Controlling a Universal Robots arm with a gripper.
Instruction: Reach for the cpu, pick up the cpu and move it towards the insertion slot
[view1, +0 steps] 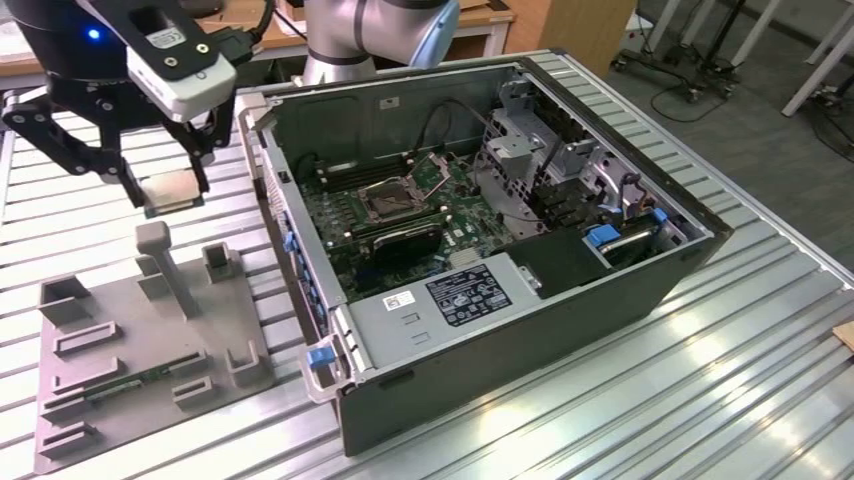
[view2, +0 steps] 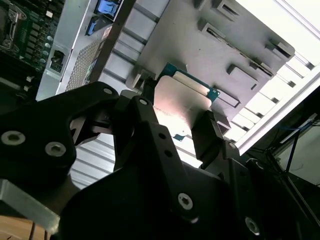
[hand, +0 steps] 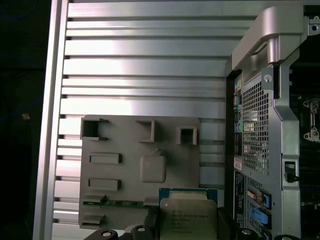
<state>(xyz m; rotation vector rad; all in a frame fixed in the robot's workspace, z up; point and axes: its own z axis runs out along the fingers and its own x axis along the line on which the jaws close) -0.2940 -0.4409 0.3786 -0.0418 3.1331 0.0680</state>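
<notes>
The cpu (view1: 171, 189) is a small square chip with a pale metal face. It hangs in the air above the slatted table, at the exterior view's left of the open computer case. My gripper (view1: 166, 196) is shut on it, one black finger on each side. Both wrist views show the cpu (view2: 183, 98) (hand: 187, 216) pinched in the gripper (view2: 179, 122) (hand: 187, 229), with the grey tray (hand: 125, 142) below it. The insertion slot (view1: 396, 201), a shiny metal frame with a dark centre, sits in the green board inside the case, well to the exterior view's right of the gripper.
The grey tray (view1: 127, 345) with raised holders lies on the table below the gripper, with a green memory stick (view1: 134, 383) in it. The computer case's (view1: 561, 300) side wall (view1: 274, 190) stands between gripper and slot. Cables and a drive cage crowd the case's far side.
</notes>
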